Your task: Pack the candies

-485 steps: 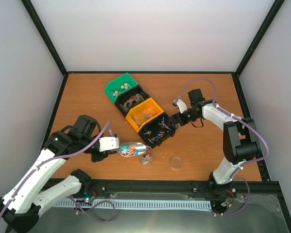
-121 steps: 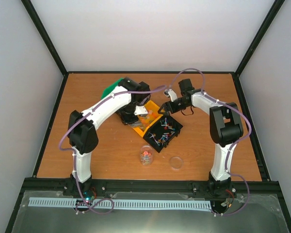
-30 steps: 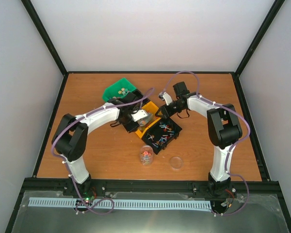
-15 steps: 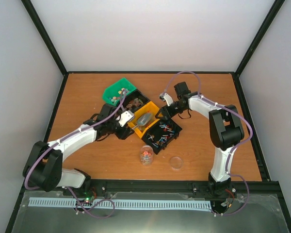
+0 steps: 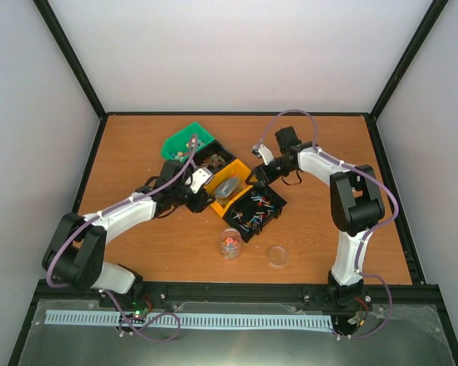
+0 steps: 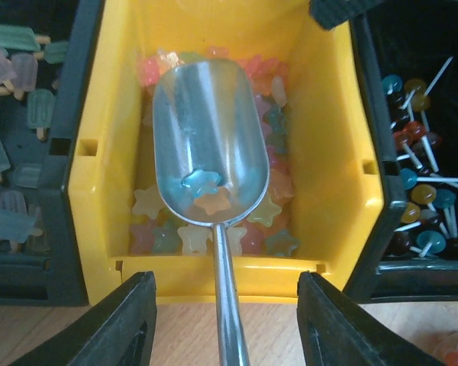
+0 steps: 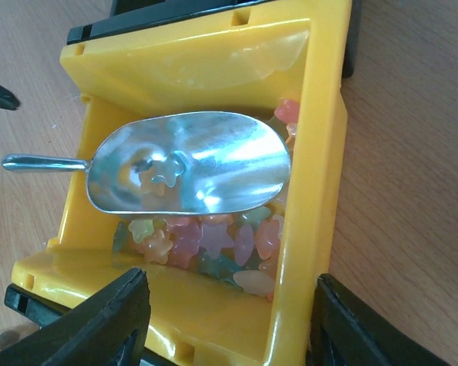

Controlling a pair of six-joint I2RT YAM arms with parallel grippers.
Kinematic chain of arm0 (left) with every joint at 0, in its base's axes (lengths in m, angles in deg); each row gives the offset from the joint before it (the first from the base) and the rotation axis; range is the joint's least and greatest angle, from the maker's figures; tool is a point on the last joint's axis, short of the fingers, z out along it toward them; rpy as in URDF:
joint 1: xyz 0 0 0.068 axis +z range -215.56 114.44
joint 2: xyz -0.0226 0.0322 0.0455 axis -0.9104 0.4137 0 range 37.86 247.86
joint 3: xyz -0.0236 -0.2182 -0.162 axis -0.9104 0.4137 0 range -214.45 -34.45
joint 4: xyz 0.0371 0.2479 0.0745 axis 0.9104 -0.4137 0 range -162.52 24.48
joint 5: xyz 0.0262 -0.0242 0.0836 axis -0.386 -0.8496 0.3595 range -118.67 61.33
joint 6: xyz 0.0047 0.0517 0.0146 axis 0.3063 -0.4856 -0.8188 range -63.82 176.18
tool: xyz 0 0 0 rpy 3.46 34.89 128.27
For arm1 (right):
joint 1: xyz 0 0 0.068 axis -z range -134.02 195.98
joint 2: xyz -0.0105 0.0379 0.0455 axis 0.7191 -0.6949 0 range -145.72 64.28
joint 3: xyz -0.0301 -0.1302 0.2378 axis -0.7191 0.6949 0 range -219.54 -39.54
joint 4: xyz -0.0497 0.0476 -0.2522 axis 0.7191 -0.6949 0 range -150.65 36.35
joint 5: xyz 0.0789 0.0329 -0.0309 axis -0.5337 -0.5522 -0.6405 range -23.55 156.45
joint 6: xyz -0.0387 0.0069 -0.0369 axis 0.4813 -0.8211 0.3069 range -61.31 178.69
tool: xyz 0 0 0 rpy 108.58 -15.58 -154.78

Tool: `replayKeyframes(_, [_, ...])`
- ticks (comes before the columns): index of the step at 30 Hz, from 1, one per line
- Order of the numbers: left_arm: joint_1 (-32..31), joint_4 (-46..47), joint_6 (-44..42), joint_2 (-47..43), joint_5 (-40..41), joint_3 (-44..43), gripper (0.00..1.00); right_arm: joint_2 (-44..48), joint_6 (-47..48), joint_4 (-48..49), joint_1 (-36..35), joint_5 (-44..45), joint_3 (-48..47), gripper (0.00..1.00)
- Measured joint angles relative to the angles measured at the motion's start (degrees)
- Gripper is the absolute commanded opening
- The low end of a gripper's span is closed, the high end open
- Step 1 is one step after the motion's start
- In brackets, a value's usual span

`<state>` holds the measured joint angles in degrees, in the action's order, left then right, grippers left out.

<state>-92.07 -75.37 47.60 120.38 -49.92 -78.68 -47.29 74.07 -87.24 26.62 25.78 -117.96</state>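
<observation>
Starting with the top view: the left hand [image 5: 199, 183] is seen at the near-left end of the yellow bin [image 5: 243, 169], the right hand [image 5: 261, 171] at its far end, and the silver scoop [image 5: 227, 187] lies inside the bin. The clear jar [image 5: 229, 248] stands apart on the tabletop [image 5: 320, 229], nearer the arm bases, with only a few candies [image 5: 229, 242] in it; its lid [image 5: 276, 255] lies near it. Most of the packing is judged undone. Left wrist view: the left hand [image 6: 227, 280] is released, fingers [image 6: 126, 324] spread wide, with the scoop [image 6: 206, 145] handle running between them ungripped. Two star candies [image 6: 204, 191] sit in the bowl, more are piled under it, and lollipops [image 6: 416, 198] are seen in the black bin [image 6: 366, 274] to the right. Right wrist view: the right hand [image 7: 230, 282] is spread too, fingers [image 7: 107, 328] either side of the yellow bin [image 7: 313, 114] end; no squeeze on the wall can be made out. The step in hand is judged to be a refill. The handle should be clamped centred and well back. The bowl lip should be driven low under the pile, not skimmed over it, then levelled before lifting so nothing rolls off on the way to the jar. The bin looks light and likely to slide, so it should be braced by the right hand during the push.
</observation>
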Motion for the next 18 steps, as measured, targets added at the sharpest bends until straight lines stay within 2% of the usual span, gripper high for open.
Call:
replayKeyframes(5, [0.0,5.16,2.91,-3.93,-0.2,4.42,0.52,0.0,-0.02,-0.17,0.26,0.02,-0.09,0.58])
replayKeyframes(12, [0.0,12.52,5.42,-1.33,-0.24,8.44,0.5,0.0,0.07,-1.11,0.39,0.11,-0.09,0.58])
replayKeyframes(18, [0.0,15.89,5.31,1.01,-0.66,10.14,0.43,0.0,0.09,-1.38,0.39,0.15,-0.09,0.57])
